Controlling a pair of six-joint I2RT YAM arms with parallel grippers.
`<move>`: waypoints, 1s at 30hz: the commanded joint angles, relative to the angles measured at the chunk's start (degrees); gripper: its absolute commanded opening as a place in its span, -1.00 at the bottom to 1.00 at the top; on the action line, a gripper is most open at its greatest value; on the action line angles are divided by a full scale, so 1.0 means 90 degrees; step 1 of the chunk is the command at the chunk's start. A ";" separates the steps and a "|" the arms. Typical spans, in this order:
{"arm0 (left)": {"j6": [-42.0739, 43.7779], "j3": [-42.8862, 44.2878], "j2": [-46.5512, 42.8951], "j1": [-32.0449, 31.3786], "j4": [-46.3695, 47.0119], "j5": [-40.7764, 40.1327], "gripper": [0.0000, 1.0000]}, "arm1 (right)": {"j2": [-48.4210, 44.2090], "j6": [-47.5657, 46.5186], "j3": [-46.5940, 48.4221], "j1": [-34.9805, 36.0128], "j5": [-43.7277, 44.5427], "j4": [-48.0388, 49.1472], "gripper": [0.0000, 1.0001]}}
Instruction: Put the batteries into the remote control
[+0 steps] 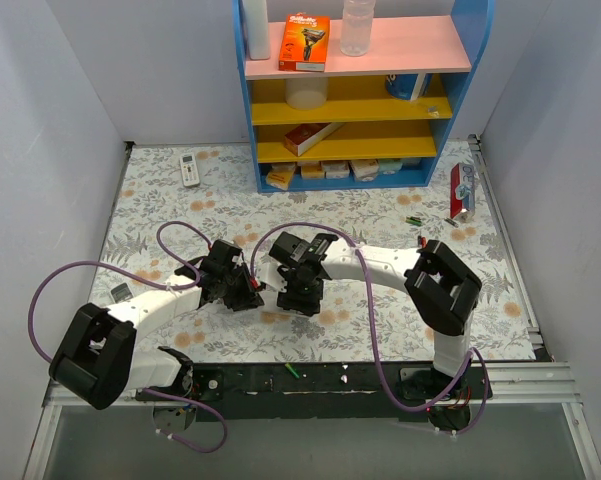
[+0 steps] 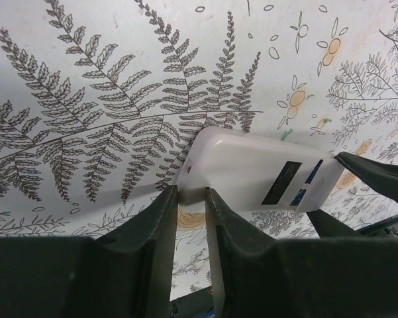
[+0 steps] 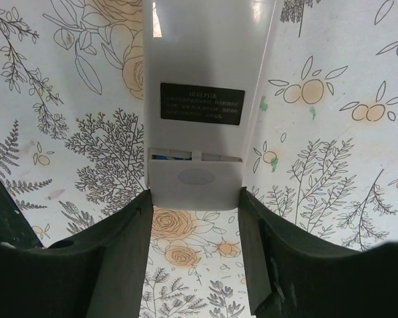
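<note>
The remote control lies white back up, held between both grippers; in the top view it is almost hidden between them. My left gripper is shut on one end edge of the remote. My right gripper is shut across the other end, fingertips on the sides of the battery cover. The cover sits slid slightly out, with a narrow gap showing blue. The black label faces up. Loose batteries lie far right and one green battery on the front rail.
A blue shelf unit with boxes stands at the back. A white remote lies at the back left. A red pack stands at the right. Grey walls close in both sides. Purple cables loop over the floral mat.
</note>
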 commanded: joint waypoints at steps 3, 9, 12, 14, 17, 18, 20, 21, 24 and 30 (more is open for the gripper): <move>0.0046 -0.0029 -0.0152 -0.0021 -0.0254 -0.0076 -0.64 | 0.0186 0.0427 0.0288 0.0076 -0.0134 -0.0323 -0.10; 0.0046 -0.0058 -0.0201 -0.0021 -0.0263 -0.0047 -0.69 | 0.0284 0.0651 0.0258 0.0076 0.0002 -0.0421 -0.15; 0.0036 -0.0058 -0.0230 -0.0021 -0.0263 -0.0037 -0.69 | 0.0274 0.0710 0.0288 0.0076 0.0051 -0.0557 -0.19; 0.0036 -0.0068 -0.0230 -0.0011 -0.0263 -0.0037 -0.69 | 0.0206 0.0759 0.0307 0.0076 0.0071 -0.0596 -0.20; 0.0027 -0.0078 -0.0240 -0.0021 -0.0263 -0.0027 -0.69 | 0.0186 0.0788 0.0356 0.0076 0.0120 -0.0684 -0.21; 0.0027 -0.0068 -0.0249 -0.0021 -0.0263 -0.0037 -0.69 | 0.0186 0.0798 0.0356 0.0076 0.0129 -0.0714 -0.21; 0.0027 -0.0088 -0.0269 -0.0011 -0.0263 -0.0018 -0.69 | 0.0186 0.0837 0.0356 0.0076 0.0120 -0.0695 -0.21; 0.0017 -0.0078 -0.0279 -0.0021 -0.0263 -0.0018 -0.69 | 0.0196 0.0857 0.0356 0.0076 0.0100 -0.0694 -0.21; 0.0017 -0.0097 -0.0327 -0.0021 -0.0263 -0.0027 -0.69 | 0.0245 0.0925 0.0414 0.0085 0.0032 -0.0704 -0.21; 0.0007 -0.0127 -0.0367 -0.0021 -0.0263 0.0002 -0.69 | 0.0284 0.1023 0.0444 0.0124 0.0002 -0.0607 -0.18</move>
